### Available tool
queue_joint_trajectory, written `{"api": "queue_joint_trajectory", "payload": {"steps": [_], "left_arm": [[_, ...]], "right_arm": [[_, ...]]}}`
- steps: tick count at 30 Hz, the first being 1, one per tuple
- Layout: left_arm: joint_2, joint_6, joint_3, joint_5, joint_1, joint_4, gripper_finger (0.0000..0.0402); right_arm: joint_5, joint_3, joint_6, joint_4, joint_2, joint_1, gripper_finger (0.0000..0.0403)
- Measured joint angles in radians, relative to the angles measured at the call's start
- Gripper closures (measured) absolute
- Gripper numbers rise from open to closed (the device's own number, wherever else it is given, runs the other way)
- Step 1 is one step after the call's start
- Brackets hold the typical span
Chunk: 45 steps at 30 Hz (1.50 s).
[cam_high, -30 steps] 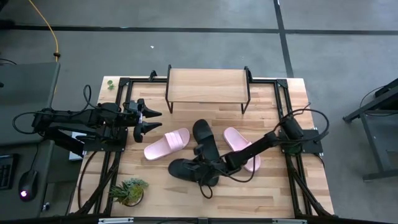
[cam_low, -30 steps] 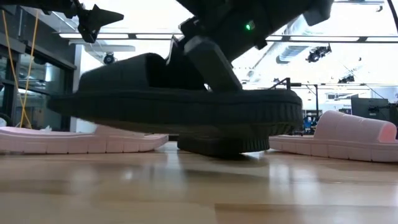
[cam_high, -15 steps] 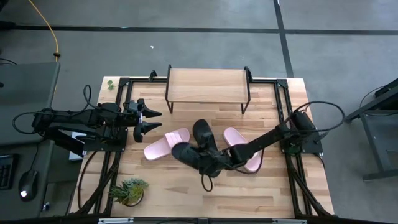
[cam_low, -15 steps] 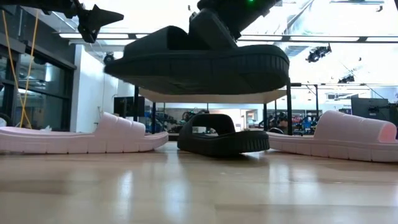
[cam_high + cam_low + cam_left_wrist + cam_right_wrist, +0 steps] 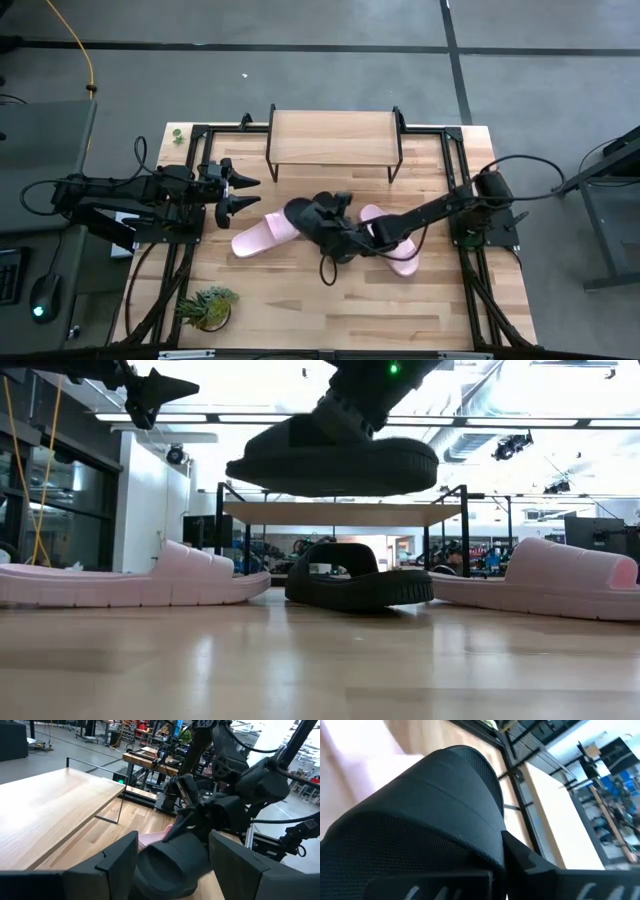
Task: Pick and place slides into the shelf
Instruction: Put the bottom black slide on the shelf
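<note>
Right gripper (image 5: 345, 232) clamped on a black slide (image 5: 312, 221), carried in the air above the table (image 5: 300, 300), short of the shelf (image 5: 335, 136). Left gripper (image 5: 243, 194) waiting at the left side, fingers apart.

wooden table (image 5: 300, 300), pink slides (image 5: 268, 231), plant (image 5: 207, 306)

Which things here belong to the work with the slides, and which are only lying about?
Job: black slide held by right gripper; second black slide; two pink slides; shelf.

Lying about: small plant; left gripper, waiting open.
</note>
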Motion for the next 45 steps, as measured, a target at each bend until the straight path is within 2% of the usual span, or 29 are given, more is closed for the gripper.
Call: {"api": "queue_joint_trajectory", "payload": {"steps": [6, 13, 19, 32, 45], "left_arm": [[0.0, 0.0, 0.0, 0.0, 0.0, 0.0, 0.0176], [0.0, 0.0, 0.0, -0.008, 0.0, 0.0, 0.0176], [0.0, 0.0, 0.0, -0.008, 0.0, 0.0, 0.0176], [0.0, 0.0, 0.0, -0.008, 0.0, 0.0, 0.0176], [0.0, 0.0, 0.0, -0.008, 0.0, 0.0, 0.0177]], "right_arm": [[0.079, 0.01, 0.075, -0.129, -0.022, -0.043, 0.0402], [0.126, 0.144, 0.317, -0.516, -0.023, -0.08, 0.0402], [0.189, 0.198, 0.444, -0.683, -0.024, -0.087, 0.0402], [0.257, 0.198, 0.585, -0.907, -0.024, -0.157, 0.0402], [0.281, 0.198, 0.526, -0.904, -0.101, -0.271, 0.0402]]}}
